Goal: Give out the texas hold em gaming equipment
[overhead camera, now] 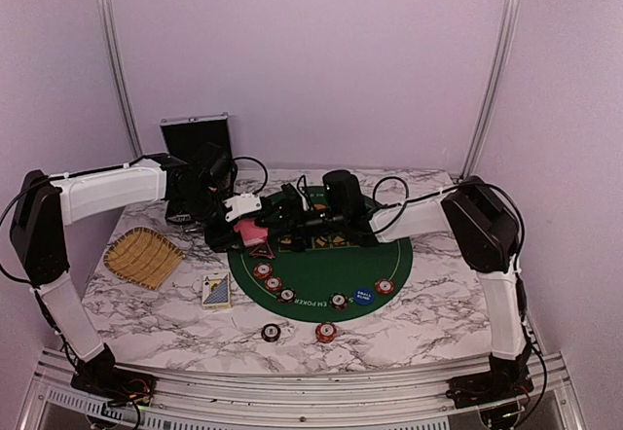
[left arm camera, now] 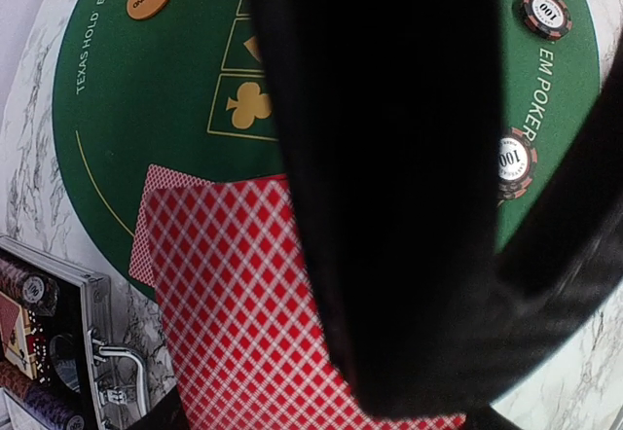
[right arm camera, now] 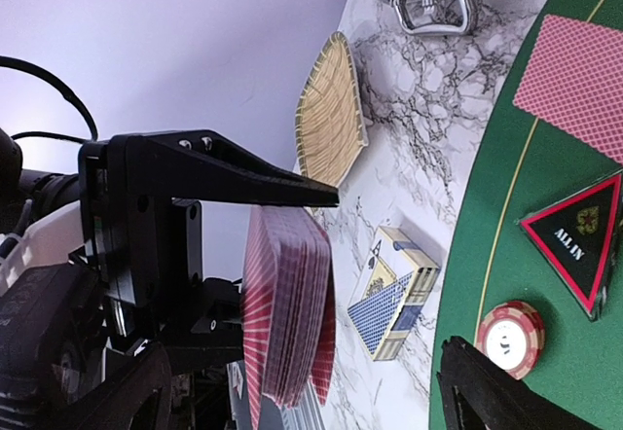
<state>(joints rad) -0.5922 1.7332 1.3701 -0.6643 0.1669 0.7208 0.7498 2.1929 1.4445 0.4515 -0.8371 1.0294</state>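
Deck of red-backed playing cards (right arm camera: 287, 313), gripped edge-on by the left fingers (right arm camera: 243, 172), stands just ahead of the spread, empty right fingers (right arm camera: 487, 391).

I am operating in a robot lab cell: plain pale walls (overhead camera: 311, 60), aluminium frame posts (overhead camera: 114, 60), marble-pattern desk (overhead camera: 438, 304).

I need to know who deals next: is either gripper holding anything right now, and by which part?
The left gripper is shut on the stack of red-backed cards, gripping it by one end. The right gripper is open and holds nothing.
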